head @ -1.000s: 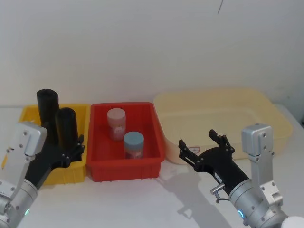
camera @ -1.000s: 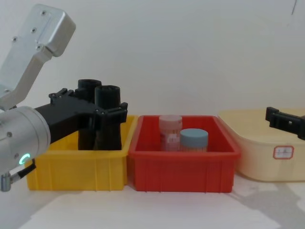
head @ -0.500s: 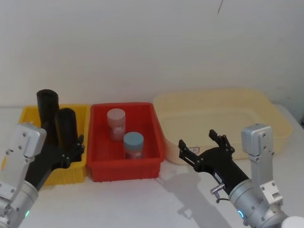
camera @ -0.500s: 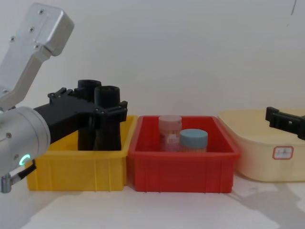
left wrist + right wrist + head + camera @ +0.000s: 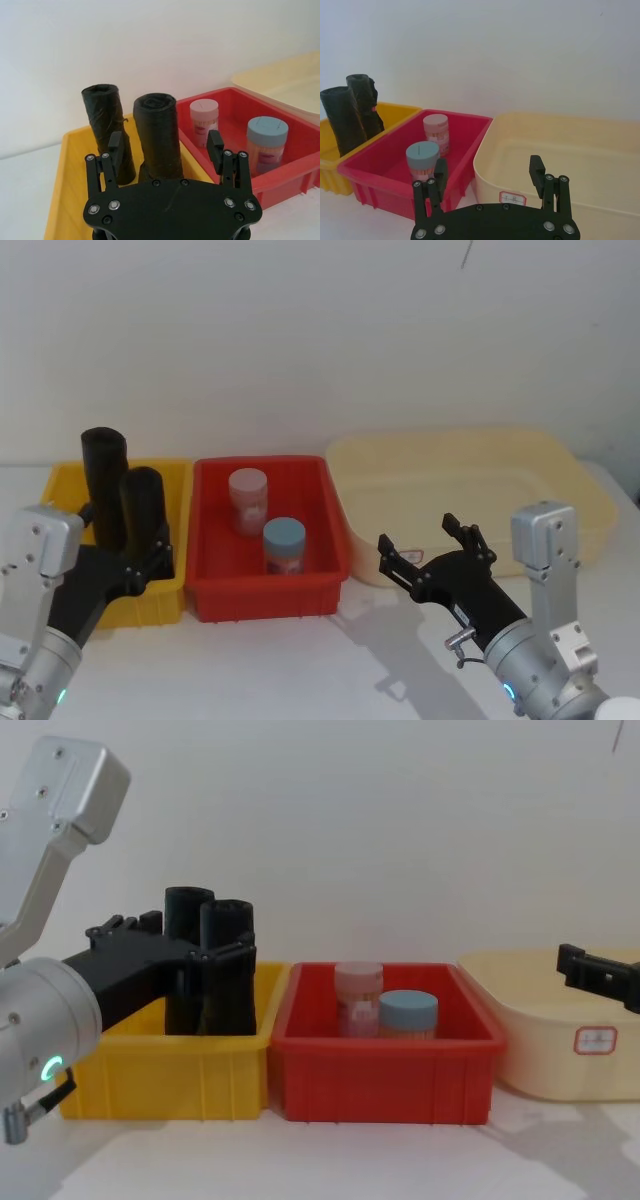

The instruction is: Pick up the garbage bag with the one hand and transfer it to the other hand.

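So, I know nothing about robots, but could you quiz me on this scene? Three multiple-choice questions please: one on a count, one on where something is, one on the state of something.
1. How many jars stand in the red bin? A one, B two, C three.
2. Where does the smooth garbage bag roll stand? A in the red bin, B in the yellow bin, C outside both bins.
3. How is the left hand? A open, B shut on the garbage bag roll, C shut on a jar.

Answers:
1 B: two stand there, one with a pink lid and one with a blue lid.
2 B: it stands upright in the yellow bin, beside a second black roll.
3 A: the left wrist view shows a gap between each finger and the garbage bag roll.
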Action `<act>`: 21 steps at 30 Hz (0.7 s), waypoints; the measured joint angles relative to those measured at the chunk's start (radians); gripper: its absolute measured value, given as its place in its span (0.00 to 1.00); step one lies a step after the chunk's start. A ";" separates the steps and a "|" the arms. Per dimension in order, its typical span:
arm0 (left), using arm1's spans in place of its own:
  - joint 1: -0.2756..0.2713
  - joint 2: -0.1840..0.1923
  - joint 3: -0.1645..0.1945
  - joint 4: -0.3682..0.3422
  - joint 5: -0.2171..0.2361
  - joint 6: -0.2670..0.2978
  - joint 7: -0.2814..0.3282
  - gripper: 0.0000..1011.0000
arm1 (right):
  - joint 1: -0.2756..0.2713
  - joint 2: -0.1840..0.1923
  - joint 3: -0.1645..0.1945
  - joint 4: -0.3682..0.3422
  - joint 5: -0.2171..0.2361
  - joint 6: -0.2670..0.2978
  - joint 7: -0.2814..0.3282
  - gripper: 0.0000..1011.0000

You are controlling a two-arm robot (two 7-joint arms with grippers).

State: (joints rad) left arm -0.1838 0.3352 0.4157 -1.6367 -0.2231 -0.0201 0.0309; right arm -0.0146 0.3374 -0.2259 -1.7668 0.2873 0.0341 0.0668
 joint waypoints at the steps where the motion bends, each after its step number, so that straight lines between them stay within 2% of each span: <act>1: 0.000 -0.003 -0.002 0.004 -0.002 -0.001 0.000 0.99 | 0.000 0.000 0.000 0.000 0.000 0.000 0.000 0.99; 8: -0.013 -0.025 -0.012 0.039 -0.018 -0.009 -0.006 0.99 | 0.000 0.000 0.000 0.000 0.000 0.000 0.000 0.99; 21: -0.073 -0.061 -0.017 0.132 -0.039 -0.021 -0.055 0.99 | 0.000 0.000 0.000 0.000 0.000 0.000 0.000 0.99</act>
State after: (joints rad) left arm -0.2565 0.2744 0.3988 -1.5049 -0.2622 -0.0411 -0.0243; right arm -0.0147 0.3375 -0.2258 -1.7667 0.2873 0.0341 0.0668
